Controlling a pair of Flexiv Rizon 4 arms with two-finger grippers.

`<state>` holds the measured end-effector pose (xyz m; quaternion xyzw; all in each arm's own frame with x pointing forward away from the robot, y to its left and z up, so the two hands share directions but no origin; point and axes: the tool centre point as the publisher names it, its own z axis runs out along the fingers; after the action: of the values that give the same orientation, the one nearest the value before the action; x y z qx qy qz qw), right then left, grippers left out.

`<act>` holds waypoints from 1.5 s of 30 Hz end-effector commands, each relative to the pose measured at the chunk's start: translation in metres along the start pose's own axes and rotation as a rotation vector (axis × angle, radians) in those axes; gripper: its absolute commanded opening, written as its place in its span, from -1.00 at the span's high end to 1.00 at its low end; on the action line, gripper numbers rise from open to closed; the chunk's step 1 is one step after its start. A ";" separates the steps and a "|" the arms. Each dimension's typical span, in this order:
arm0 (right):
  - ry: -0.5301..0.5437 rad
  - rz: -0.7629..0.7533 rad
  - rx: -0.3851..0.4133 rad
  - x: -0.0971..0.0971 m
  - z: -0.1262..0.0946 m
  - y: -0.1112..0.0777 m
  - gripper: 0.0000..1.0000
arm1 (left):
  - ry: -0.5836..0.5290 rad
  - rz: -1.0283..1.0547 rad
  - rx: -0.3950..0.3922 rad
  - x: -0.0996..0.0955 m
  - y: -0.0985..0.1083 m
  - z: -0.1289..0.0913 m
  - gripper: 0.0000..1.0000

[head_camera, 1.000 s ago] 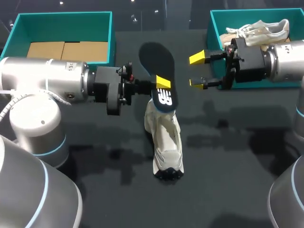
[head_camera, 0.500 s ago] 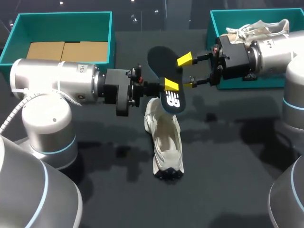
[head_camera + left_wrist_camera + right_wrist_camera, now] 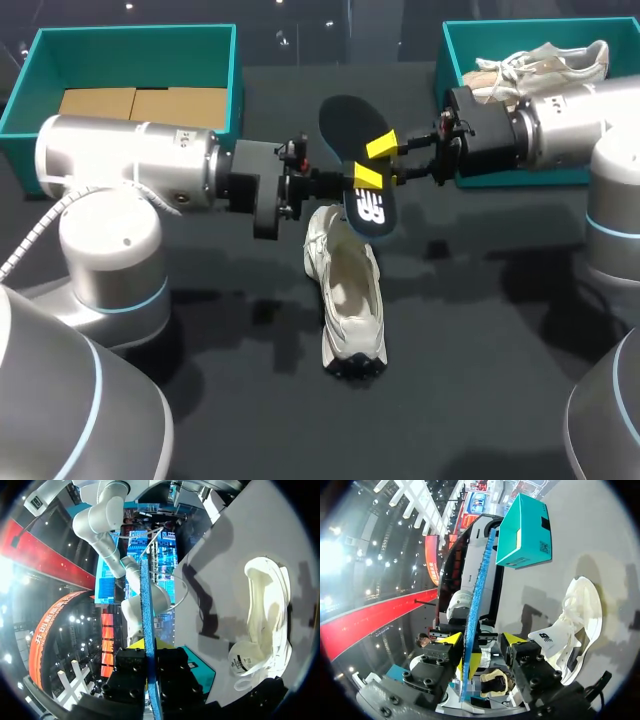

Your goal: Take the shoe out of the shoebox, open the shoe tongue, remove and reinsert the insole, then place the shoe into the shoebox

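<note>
Insole, where: thin dark foam insole is out of the shoe, held in the air over one end of the white mesh sneaker, between the two arms.
Insole, look: edge-on and blue along the rim in both wrist views (left, right).
Sneaker: lies on the black table, opening up, nothing gripping it; beside the left pincer in its own view.
Handling, judged: light, thin and floppy. Held by one end, the free length will likely droop or swing. The foam looks forgiving, so a firm pinch should do no harm.
Where to hold, judged: across the flat faces, low on the narrower printed end. A second hold higher up would steady it for feeding back into the sneaker.
Left arm: comes in from the left, forearm about level over the table.
Left pincer: pressed onto the insole from both faces, black fingers flush against it.
Right arm: comes in from the right, also about level, reaching to the same spot.
Right pincer: spread, straddling the insole; one finger close to a face, the other clear of it (no grip yet).
Boxes: teal cardboard shoebox far left, brown card inside; a second one far right holds another pale shoe.
</note>
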<state>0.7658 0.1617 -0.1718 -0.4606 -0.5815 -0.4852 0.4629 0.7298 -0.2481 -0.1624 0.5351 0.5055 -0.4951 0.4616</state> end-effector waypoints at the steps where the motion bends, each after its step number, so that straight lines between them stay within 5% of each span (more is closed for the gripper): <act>1: 0.003 0.000 -0.005 -0.001 0.002 -0.001 0.13 | 0.000 0.006 -0.001 0.003 0.002 0.005 1.00; 16: 0.028 -0.010 0.009 0.002 0.009 0.003 0.27 | 0.015 0.040 -0.017 0.010 0.008 0.014 1.00; 21: 0.035 -0.016 0.011 0.002 0.012 0.005 0.48 | 0.013 0.042 -0.024 0.010 0.008 0.015 1.00; 23: 0.037 -0.016 0.011 0.002 0.013 0.005 0.98 | 0.011 0.042 -0.029 0.011 0.008 0.016 1.00; 32: 0.041 -0.020 0.012 0.002 0.014 0.005 1.00 | 0.011 0.037 -0.047 0.013 0.010 0.012 1.00; 34: 0.041 -0.020 0.013 0.002 0.014 0.006 1.00 | 0.012 0.034 -0.053 0.012 0.009 0.009 -0.16; 35: 0.041 -0.020 0.015 0.002 0.014 0.006 1.00 | 0.012 0.031 -0.058 0.011 0.009 0.007 -0.92; 45: 0.040 -0.019 0.005 0.004 0.006 0.002 1.00 | 0.019 -0.001 -0.106 -0.005 0.012 -0.040 -1.00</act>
<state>0.7704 0.1716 -0.1689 -0.4425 -0.5789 -0.4954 0.4728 0.7509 -0.2360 -0.1631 0.5130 0.5288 -0.4663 0.4896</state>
